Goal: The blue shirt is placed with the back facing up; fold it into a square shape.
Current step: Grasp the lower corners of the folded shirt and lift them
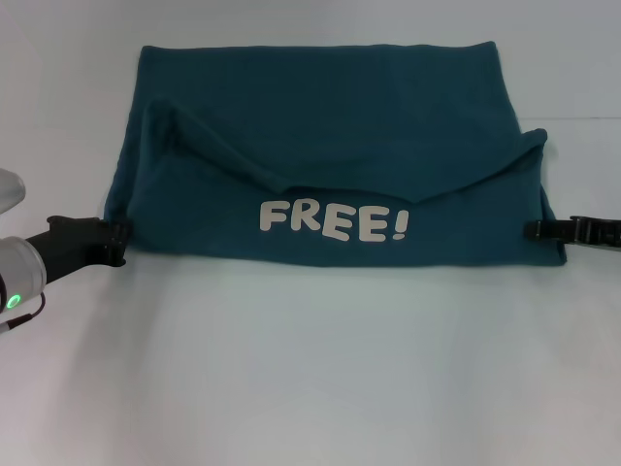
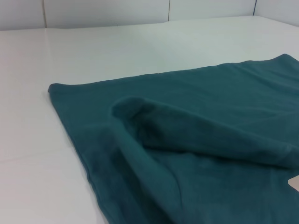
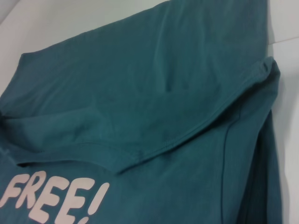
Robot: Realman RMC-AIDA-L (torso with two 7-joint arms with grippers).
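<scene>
The blue shirt [image 1: 320, 126] lies flat on the white table [image 1: 310, 369]. Its near part is folded back over the rest, so the off-white "FREE!" lettering [image 1: 333, 222] faces up. The folded flap sags in the middle, and its two corners lie near the shirt's left and right sides. My left gripper [image 1: 120, 240] is low at the shirt's near left corner. My right gripper [image 1: 532, 230] is low at the shirt's near right edge. The left wrist view shows the shirt [image 2: 210, 140] with the flap's rounded corner. The right wrist view shows the shirt [image 3: 140, 84] and the lettering [image 3: 51, 198].
Bare white table surrounds the shirt on all sides, with a wide stretch in front of it. A wall or panel edge [image 2: 107, 11] shows behind the table in the left wrist view.
</scene>
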